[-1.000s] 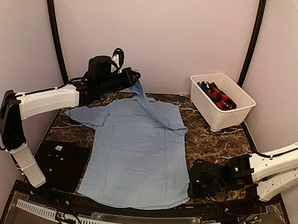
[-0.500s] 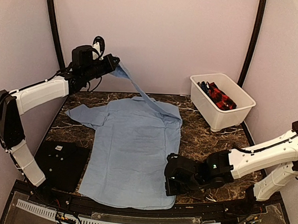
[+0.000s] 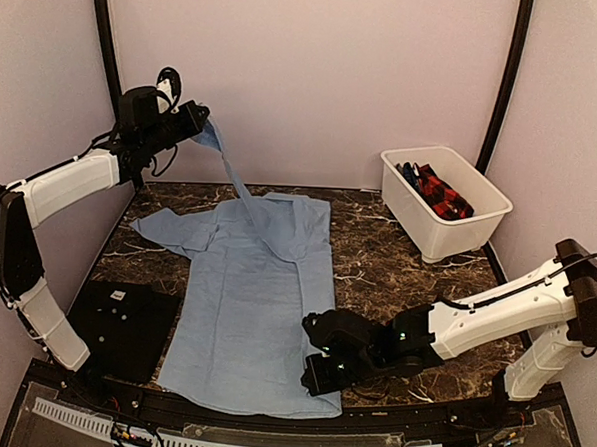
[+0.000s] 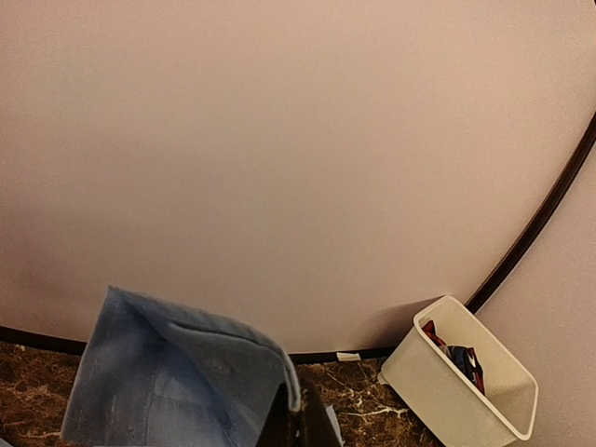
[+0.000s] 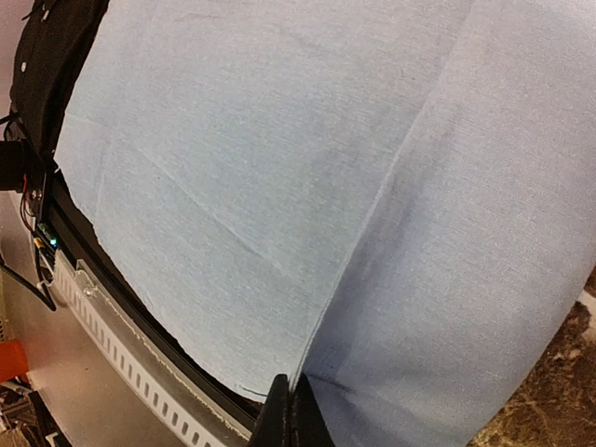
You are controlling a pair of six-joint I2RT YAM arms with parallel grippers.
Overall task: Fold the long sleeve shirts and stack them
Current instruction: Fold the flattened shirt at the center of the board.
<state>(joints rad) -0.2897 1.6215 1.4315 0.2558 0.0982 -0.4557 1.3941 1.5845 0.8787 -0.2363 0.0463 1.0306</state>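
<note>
Light-blue shirt (image 3: 239, 311): right side folding inward. Left gripper (image 3: 198, 124) clenches sleeve (image 3: 233, 178); right gripper (image 3: 316, 373) clenches lower side edge (image 3: 327, 403). Next: open right gripper and regrip.

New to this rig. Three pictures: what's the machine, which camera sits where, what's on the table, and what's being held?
These are two robot arms bolted at the table's near edge, each ending in a two-finger gripper. The wide picture comes from a fixed camera above and behind them. The other two come from cameras on the wrists, looking along the fingers.

On the marble table lie a light-blue shirt, a folded black garment and a white bin with a red-black checked shirt inside.

The left gripper is shut on the light-blue shirt's sleeve, held high near the back wall. The right gripper is shut low at that shirt's near right edge, apparently pinching the cloth where it is folded over.
</note>
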